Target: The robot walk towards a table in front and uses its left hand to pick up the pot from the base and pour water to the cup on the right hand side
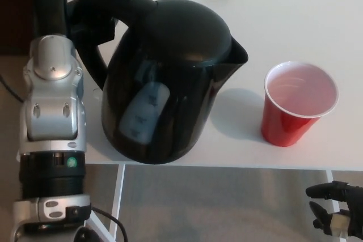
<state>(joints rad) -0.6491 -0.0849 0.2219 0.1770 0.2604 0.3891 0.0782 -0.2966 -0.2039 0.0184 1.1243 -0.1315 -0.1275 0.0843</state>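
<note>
Above the table (295, 21), held pot (170, 83), spout toward cup (298, 103)

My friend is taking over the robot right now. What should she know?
Left hand: shut on the handle of the black kettle, held close to the camera, spout pointing toward the cup.
Right hand: low, below the table edge, holding nothing, fingers apart.
Red cup: upright on the white table, to the kettle's right. I cannot tell if it holds water.
Done: kettle is in hand.
Left: bring the spout over the cup and pour.
</note>
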